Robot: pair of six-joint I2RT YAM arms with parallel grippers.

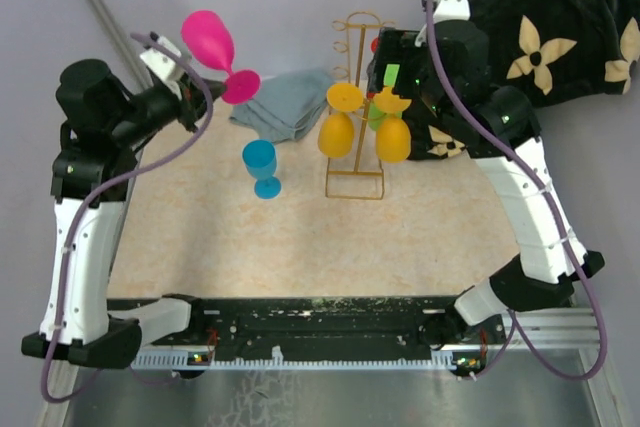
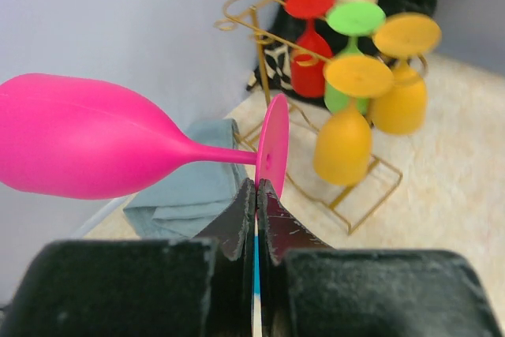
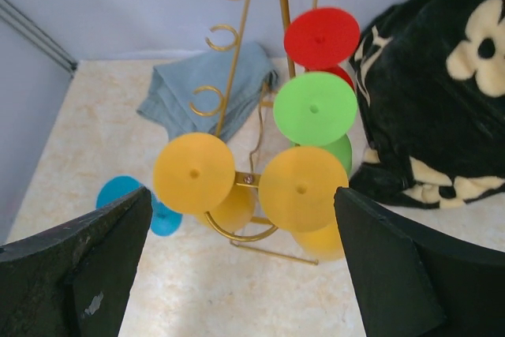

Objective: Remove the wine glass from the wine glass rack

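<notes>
Pinched in the left gripper (image 2: 256, 195), fingers nearly closed on the rim of its foot: pink wine glass (image 2: 87, 136), lying sideways in the air at upper left of the top view, well apart from the wine glass rack (image 1: 357, 132) at top centre. Spread wide above the rack and holding nothing: right gripper (image 3: 243, 195). Hanging bowl-down on the rack: two yellow glasses (image 3: 193, 173), green glass (image 3: 314, 108), red glass (image 3: 321, 37). Upright on the table (image 1: 300, 237), left of the rack: blue glass (image 1: 260, 159). Behind it, grey-blue cloth (image 1: 285, 107).
</notes>
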